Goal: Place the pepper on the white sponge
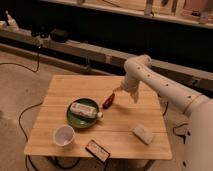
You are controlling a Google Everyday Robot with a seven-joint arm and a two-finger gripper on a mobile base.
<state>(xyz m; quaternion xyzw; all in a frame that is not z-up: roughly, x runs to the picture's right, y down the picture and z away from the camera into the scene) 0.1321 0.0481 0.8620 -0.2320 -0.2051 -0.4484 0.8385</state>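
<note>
The pepper [108, 101] is a small slim red chili lying on the wooden table [65, 87], just right of the green plate [75, 118]. My gripper [118, 91] hangs at the end of the white arm, just above and to the right of the pepper's upper end, close to it. The white sponge [142, 134] is an off-white block lying near the table's front right corner, well apart from the pepper and the gripper.
A white tube-like bottle [86, 110] lies on the green plate. A white cup [64, 135] stands at the front left. A dark flat device [97, 150] lies at the front edge. Cables run on the floor at the left.
</note>
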